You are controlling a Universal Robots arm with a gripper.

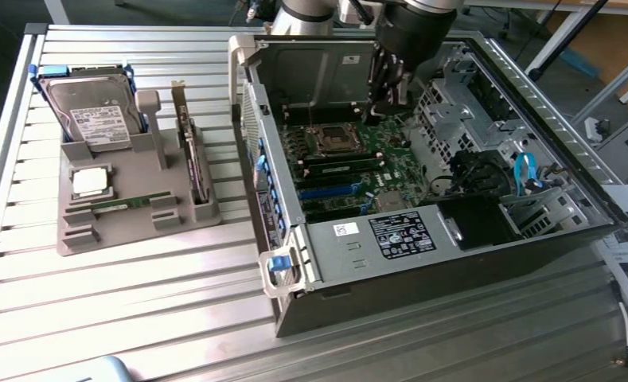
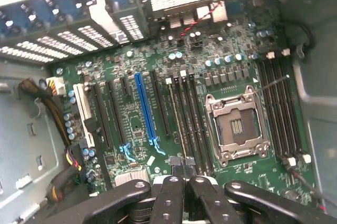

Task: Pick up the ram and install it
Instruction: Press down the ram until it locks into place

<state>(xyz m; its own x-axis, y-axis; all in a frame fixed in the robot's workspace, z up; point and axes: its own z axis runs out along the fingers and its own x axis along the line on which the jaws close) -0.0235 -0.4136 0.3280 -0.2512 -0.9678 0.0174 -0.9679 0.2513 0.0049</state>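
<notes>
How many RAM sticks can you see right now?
2: one ram lying in the gray tray, another standing on the motherboard beside the processor socket. More may be hidden.

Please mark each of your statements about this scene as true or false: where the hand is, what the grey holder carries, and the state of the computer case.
1. The hand is inside the open computer case, above the motherboard. True.
2. The processor socket on the motherboard has a chip with a fan mounted on it. False: the socket is bare, with nothing mounted on it.
3. A hard drive stands on the grey holder outside the case. True.
4. The hand's fingers are spread wide open. False: they are shut, close together.
5. The grey holder is inside the case. False: it rests on the metal table, to the exterior view's left of the case.
</notes>
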